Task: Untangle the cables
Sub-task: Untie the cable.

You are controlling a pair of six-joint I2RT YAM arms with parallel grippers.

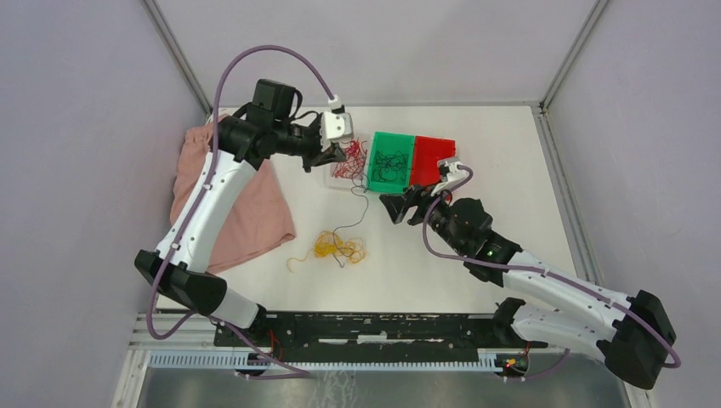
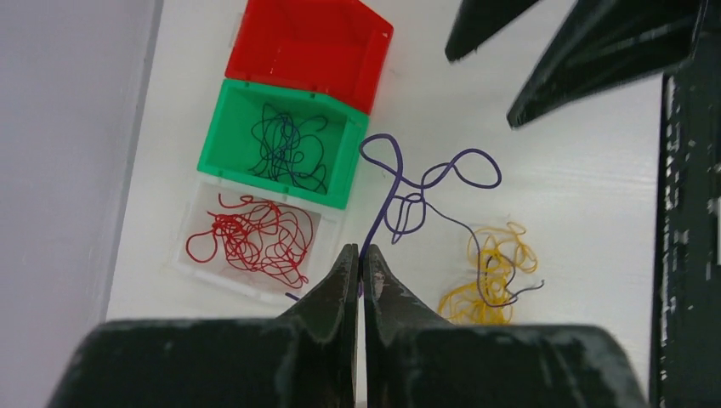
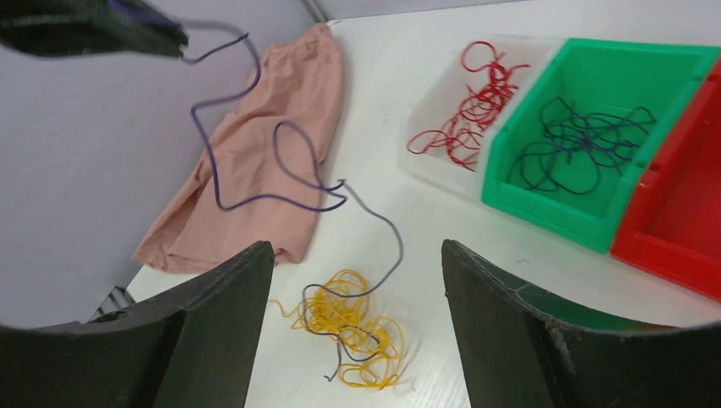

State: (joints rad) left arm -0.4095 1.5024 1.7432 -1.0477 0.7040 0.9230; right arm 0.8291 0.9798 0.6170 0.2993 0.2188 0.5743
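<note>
purple-blue cable hangs pinched between the closed tips of the left gripper, its tail reaching the yellow cables mid-counter. right gripper gapes wide, empty. red cables lie in a clear tray toward the far edge.

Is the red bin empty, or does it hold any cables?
Empty: both wrist views show only the bare floor of the red bin, while the green bin beside it holds dark cables.
</note>
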